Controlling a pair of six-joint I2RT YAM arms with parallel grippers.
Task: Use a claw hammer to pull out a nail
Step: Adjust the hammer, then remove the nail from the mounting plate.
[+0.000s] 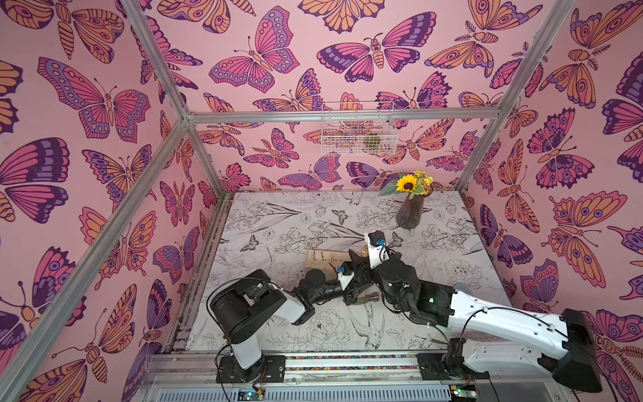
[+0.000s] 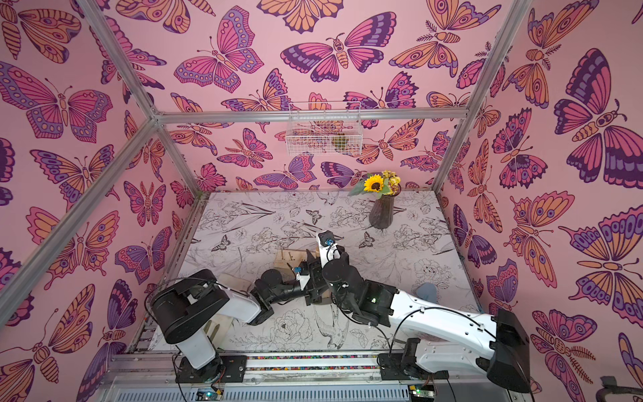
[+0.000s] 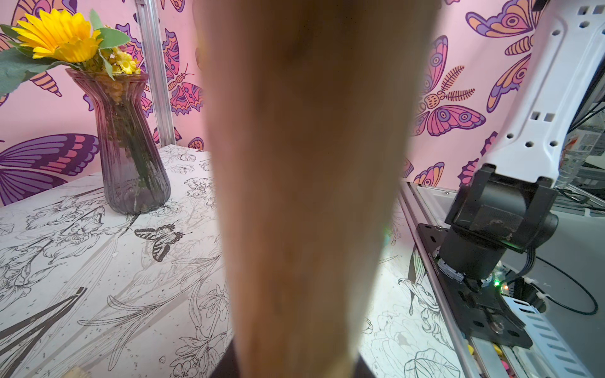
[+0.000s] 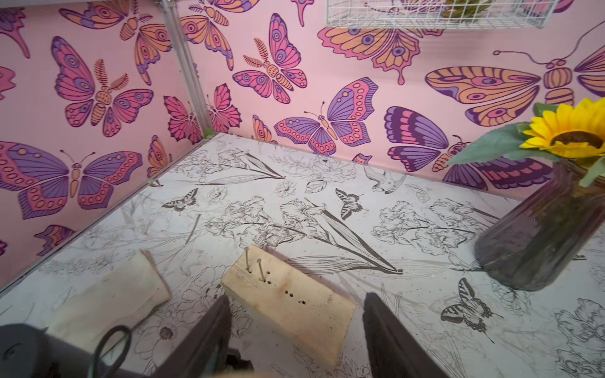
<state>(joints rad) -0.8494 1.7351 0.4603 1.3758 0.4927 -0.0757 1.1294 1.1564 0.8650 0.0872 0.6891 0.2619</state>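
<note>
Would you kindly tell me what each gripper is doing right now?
Left gripper: closed on the claw hammer, by its wooden handle.
Right gripper: open, holding nothing.

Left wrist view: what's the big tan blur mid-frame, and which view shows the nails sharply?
Left wrist view: the pale wooden hammer handle, too close to focus, fills the centre; the purple ribbed glass vase behind is sharp. Right wrist view: two thin metal nails in the pale wooden block are crisp.

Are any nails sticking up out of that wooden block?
Yes, two nails stand up near one end of the wooden block, next to several empty holes.
</note>
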